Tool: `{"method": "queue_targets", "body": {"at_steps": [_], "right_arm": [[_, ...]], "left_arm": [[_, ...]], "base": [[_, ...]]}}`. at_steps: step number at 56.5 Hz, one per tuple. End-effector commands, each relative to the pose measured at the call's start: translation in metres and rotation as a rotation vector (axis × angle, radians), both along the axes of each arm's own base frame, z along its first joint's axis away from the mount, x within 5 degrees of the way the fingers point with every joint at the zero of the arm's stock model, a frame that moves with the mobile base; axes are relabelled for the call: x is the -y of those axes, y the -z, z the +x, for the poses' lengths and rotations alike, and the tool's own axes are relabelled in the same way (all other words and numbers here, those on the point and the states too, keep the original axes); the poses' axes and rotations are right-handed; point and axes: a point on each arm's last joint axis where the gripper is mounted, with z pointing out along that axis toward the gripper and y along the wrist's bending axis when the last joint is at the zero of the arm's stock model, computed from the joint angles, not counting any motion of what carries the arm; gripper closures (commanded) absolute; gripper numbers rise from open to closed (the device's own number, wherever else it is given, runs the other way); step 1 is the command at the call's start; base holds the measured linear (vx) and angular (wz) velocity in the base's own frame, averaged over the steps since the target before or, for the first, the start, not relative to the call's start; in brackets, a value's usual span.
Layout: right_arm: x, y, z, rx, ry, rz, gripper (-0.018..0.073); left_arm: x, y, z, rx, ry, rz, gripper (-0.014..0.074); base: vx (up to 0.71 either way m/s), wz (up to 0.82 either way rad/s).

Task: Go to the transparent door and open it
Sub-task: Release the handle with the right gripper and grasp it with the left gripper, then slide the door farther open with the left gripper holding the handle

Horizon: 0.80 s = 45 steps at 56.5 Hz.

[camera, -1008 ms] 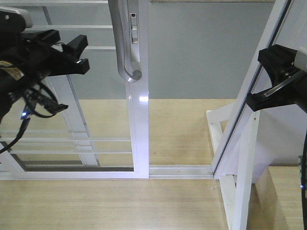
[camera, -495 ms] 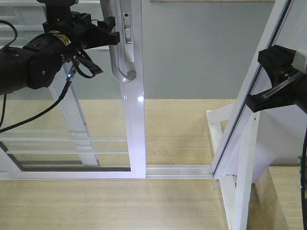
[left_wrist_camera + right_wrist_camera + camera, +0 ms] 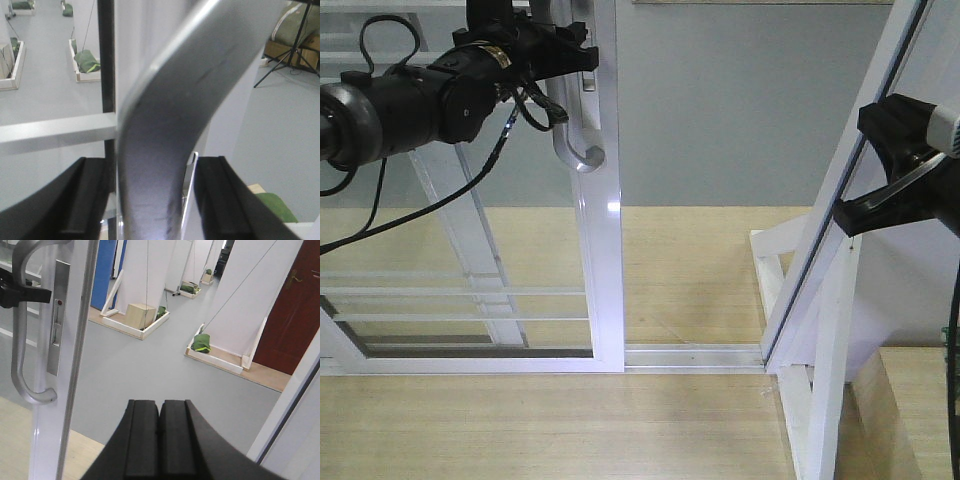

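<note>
Between the left gripper's [image 3: 572, 48] 2 spread fingers [image 3: 82, 200] runs the curved silver handle [image 3: 160, 150] of the transparent door [image 3: 603, 260], with a sliver of gap on the right finger's side. The door's white stile stands just right of that gripper. Well to the right, the right gripper [image 3: 160, 407] hangs with pads pressed together, holding nothing, beside the slanted white frame [image 3: 805, 270].

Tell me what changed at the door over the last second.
The left gripper swung rightward from beside the glass to the pull handle, which now sits between its open fingers, not yet clamped. The transparent door edged slightly left. The right gripper stayed shut and in place; the slanted support frame did not move.
</note>
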Motion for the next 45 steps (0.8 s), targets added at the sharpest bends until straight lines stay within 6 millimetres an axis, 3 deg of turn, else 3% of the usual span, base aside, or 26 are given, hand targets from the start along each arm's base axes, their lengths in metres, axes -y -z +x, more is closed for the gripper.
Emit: {"method": "queue_targets", "body": {"at_steps": [1,12,45], "right_arm": [[0.0,-0.02,-0.002,0.119,-0.006,0.023,0.0565],[0.0,-0.02,-0.002,0.119,-0.006,0.023,0.0565],[0.0,-0.02,-0.002,0.119,-0.006,0.024,0.0565]], "left_arm": [[-0.001,-0.046,-0.006,0.153,-0.001,-0.056,0.0244],[-0.01,-0.049,-0.007,0.134,-0.012,0.006,0.0606],[-0.064,-0.087,-0.015,0.165,-0.121,0.006,0.0596]], "base": [[0.0,0.0],[0.0,0.0],[0.0,0.0]]}}
